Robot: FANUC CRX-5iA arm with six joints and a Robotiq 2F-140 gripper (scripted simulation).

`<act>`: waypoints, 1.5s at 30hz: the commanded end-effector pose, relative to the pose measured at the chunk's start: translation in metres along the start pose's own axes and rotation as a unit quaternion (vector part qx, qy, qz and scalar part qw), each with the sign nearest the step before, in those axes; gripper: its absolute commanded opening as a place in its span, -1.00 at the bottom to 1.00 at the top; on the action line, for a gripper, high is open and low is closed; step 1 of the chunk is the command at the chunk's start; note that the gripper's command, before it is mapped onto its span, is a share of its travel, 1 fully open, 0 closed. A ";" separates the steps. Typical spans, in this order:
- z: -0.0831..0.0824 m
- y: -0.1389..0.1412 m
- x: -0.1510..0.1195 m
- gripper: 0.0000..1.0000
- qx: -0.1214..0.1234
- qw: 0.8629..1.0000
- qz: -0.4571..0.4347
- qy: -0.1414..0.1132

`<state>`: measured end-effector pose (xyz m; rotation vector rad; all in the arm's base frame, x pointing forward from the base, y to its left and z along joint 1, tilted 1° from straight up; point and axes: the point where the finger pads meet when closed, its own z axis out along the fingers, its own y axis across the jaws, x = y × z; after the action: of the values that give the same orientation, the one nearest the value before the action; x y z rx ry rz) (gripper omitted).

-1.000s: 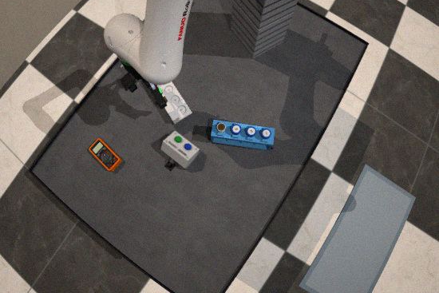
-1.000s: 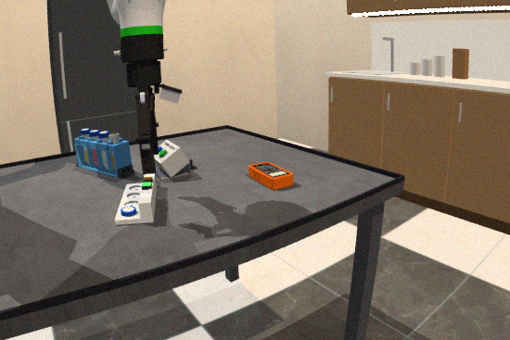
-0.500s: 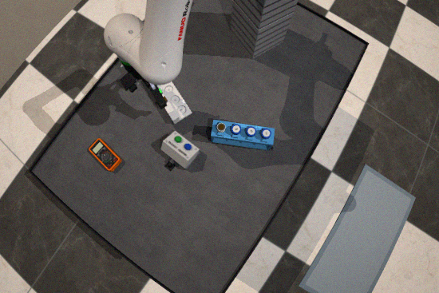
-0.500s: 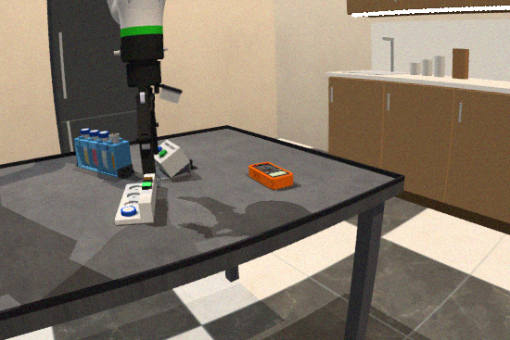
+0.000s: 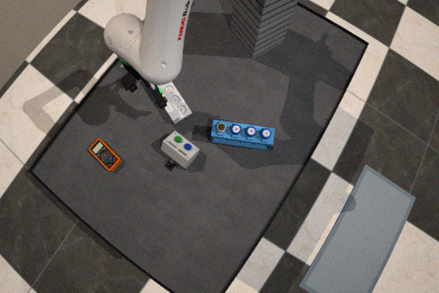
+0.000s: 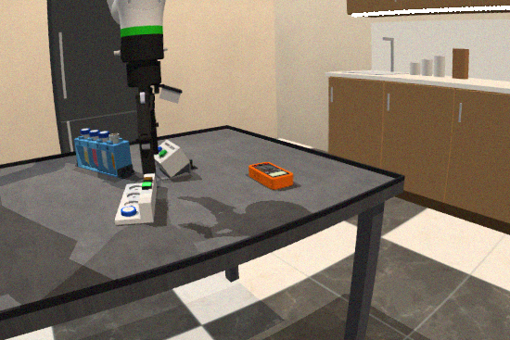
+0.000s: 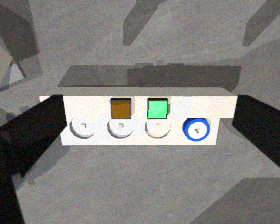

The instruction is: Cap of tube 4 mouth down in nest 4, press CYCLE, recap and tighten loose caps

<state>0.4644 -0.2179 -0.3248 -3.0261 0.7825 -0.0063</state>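
Observation:
The white cap tray (image 7: 141, 120) fills the wrist view. A blue cap (image 7: 196, 130) sits flat in its right end nest, and the other three nests are empty. The green lamp (image 7: 158, 108) is lit and the amber lamp (image 7: 121, 109) is dark. My gripper (image 7: 150, 110) hangs straight above the tray, open wide and empty, with a dark finger beyond each end of the tray. In the exterior view the gripper (image 6: 148, 166) stands a little above the tray (image 6: 135, 205) and the cap (image 6: 128, 210). The blue tube rack (image 5: 242, 134) holds an uncapped tube 4 (image 5: 220, 126) and three tubes with blue caps.
The grey key housing (image 5: 180, 149) with the green key (image 5: 178, 139) and blue key (image 5: 187, 147) sits near tray and rack. An orange multimeter (image 5: 104, 154) lies to the side. The arm's grey pedestal (image 5: 267, 1) stands at the table's back.

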 end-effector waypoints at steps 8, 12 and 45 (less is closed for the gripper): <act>-0.001 0.000 0.001 1.00 0.000 1.000 0.000 0.001; -0.001 0.000 0.001 1.00 0.000 1.000 0.000 0.001; -0.069 0.069 -0.056 -0.27 0.000 1.000 0.000 0.001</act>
<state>0.3810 -0.2516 -0.2493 -3.0263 0.7822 -0.0084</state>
